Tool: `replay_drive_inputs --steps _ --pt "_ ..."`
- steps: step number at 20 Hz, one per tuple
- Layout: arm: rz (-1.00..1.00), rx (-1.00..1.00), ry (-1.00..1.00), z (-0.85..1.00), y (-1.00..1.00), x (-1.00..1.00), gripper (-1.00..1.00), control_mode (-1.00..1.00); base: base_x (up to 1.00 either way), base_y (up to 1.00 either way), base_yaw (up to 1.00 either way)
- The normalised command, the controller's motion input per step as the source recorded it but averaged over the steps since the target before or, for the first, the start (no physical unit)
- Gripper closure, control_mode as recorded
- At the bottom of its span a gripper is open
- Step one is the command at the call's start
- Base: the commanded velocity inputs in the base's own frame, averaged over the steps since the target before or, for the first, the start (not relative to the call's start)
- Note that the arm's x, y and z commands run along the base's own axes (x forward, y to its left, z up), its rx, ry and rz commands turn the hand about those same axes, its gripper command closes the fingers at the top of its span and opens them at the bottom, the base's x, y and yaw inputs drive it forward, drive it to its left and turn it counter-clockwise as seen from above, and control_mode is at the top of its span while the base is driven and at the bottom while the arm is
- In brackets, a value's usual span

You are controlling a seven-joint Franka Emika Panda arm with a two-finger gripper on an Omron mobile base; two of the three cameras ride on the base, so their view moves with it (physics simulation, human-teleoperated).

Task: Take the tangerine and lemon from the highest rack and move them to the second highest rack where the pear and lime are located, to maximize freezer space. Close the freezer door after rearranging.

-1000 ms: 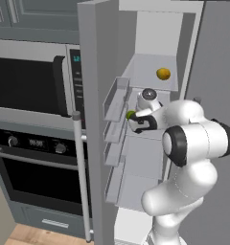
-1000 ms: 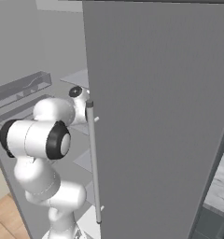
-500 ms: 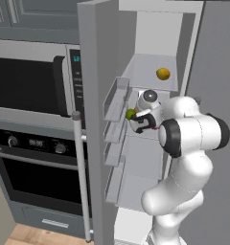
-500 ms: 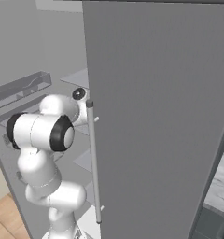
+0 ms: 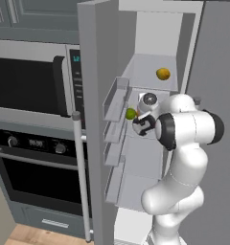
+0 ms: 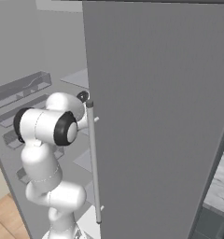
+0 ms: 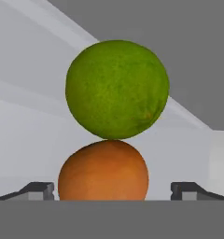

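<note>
The freezer [image 5: 153,57] stands open, its door [image 5: 94,143] swung out to the left. On the highest rack lies the yellow lemon [image 5: 163,73]. One rack down, my gripper [image 5: 139,122] reaches in beside the green lime [image 5: 131,113]. In the hand view the orange tangerine [image 7: 103,171] rests just in front of the lime [image 7: 117,88], touching it. My gripper [image 7: 112,189] is open, with the tangerine between its fingertips [image 7: 39,189] and a gap on the right side. The pear is hidden.
Pale grey bins [image 5: 115,103] line the door's inner face, close to the left of my hand. Black-glass ovens [image 5: 30,86] stand left of the door. A tall grey panel [image 6: 165,116] with a vertical bar handle [image 6: 93,158] bounds the freezer on the right.
The arm's elbow has shifted slightly up and left. The hand has stayed on the second highest rack by the lime. The lemon has not moved.
</note>
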Motion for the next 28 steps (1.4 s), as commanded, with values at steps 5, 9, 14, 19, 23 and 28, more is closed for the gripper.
replay_drive_inputs --steps 5,9,14,19,23,28 --pt "0.00 0.00 -0.04 -0.13 0.12 -0.28 -1.00 -1.00 0.00 0.00 0.00" --pt "0.00 0.01 -0.09 0.00 0.00 -0.46 -1.00 -1.00 0.00 0.00 0.00" --pt "0.00 0.07 0.00 0.16 0.00 -0.62 -1.00 -1.00 0.00 0.00 0.00" --pt "-0.03 0.10 0.00 0.46 0.01 -0.67 -1.00 -1.00 0.00 0.00 0.00" --pt "-0.07 0.08 0.00 0.64 0.00 -0.64 -1.00 -1.00 0.00 0.00 0.00" --pt "-0.06 0.06 0.00 0.75 0.00 -0.58 -1.00 -1.00 0.00 0.00 0.00"
